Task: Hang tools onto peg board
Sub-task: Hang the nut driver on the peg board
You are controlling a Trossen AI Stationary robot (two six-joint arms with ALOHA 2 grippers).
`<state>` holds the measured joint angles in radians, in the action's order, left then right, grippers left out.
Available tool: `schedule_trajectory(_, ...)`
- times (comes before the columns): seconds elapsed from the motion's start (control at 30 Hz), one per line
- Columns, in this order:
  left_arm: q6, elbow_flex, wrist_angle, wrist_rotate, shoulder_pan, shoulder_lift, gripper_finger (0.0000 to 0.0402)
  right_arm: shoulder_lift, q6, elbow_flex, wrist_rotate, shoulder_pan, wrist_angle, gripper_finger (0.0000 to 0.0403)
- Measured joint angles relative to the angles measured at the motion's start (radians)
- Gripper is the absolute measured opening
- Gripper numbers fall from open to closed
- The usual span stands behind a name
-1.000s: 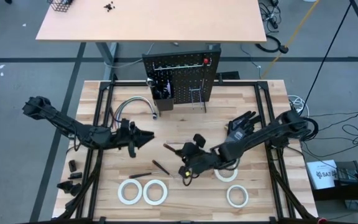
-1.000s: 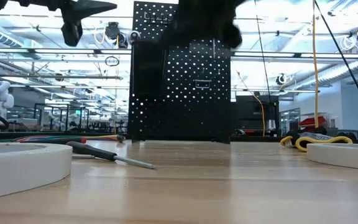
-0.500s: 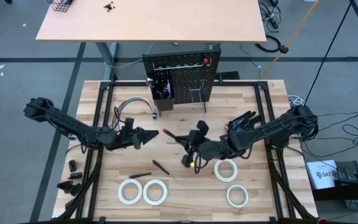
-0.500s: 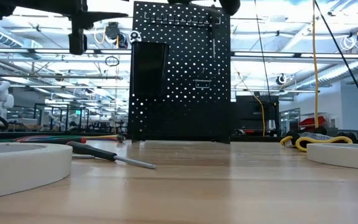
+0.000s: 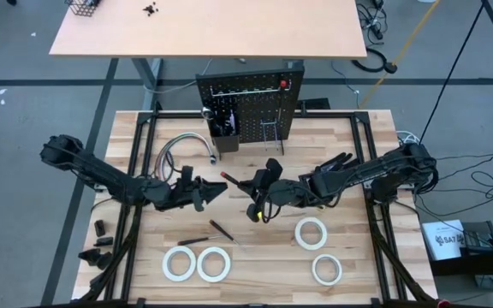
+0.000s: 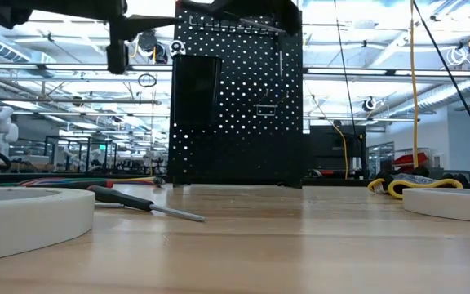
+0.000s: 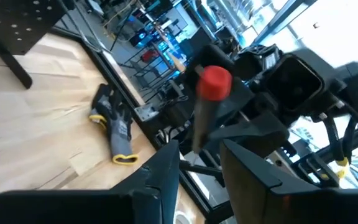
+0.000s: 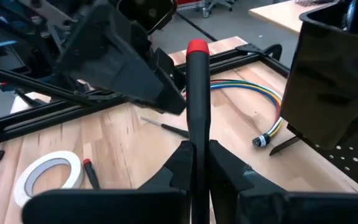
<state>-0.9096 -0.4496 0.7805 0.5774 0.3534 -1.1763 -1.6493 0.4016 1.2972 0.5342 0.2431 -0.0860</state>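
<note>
My right gripper [image 5: 259,190] [image 8: 197,158] is shut on a black-handled screwdriver [image 5: 240,181] with a red cap [image 8: 197,46], held in the air above the table's middle. The red cap points at my left gripper [image 5: 215,192] [image 7: 201,171], which is open. In the left wrist view the handle [image 7: 201,118] stands just beyond the gap between its fingers, apart from them. The peg board [image 5: 246,104] [image 6: 239,98] stands upright at the table's far edge with a black bin [image 5: 225,125] on it. Two more screwdrivers [image 5: 221,229] [image 5: 193,242] lie flat on the table. My right gripper pinches the screwdriver's black handle [image 8: 197,134] between its two fingers, well back from the red cap. The handle sticks out forward past the fingertips, roughly along them, toward the table's left. It is lifted clear of the table. The metal shaft is hidden behind the gripper.
Several white tape rolls [image 5: 179,263] [image 5: 214,263] [image 5: 311,233] lie near the front edge. A curved cable bundle [image 5: 182,147] lies left of the board. A dark glove [image 5: 332,167] [image 7: 114,124] lies under the right arm.
My right gripper has risen and gone toward the table's far edge with the screwdriver, whose red cap now points at my left gripper. My left gripper has moved toward the table's right, toward that cap, and has rolled about its own axis.
</note>
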Motion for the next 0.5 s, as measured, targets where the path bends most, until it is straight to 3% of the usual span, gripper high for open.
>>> schedule_trajectory(0.27, 0.054, -0.063, 0.007, 0.038, -0.023, -0.066, 0.019, 0.0, -0.006, 0.0, -0.021, -0.013, -0.001, 0.0022)
schedule_trajectory(0.5, 0.053, -0.067, 0.027, 0.053, -0.064, -0.066, 0.0201, 0.0, -0.006, 0.0, -0.043, -0.013, -0.001, 0.0022)
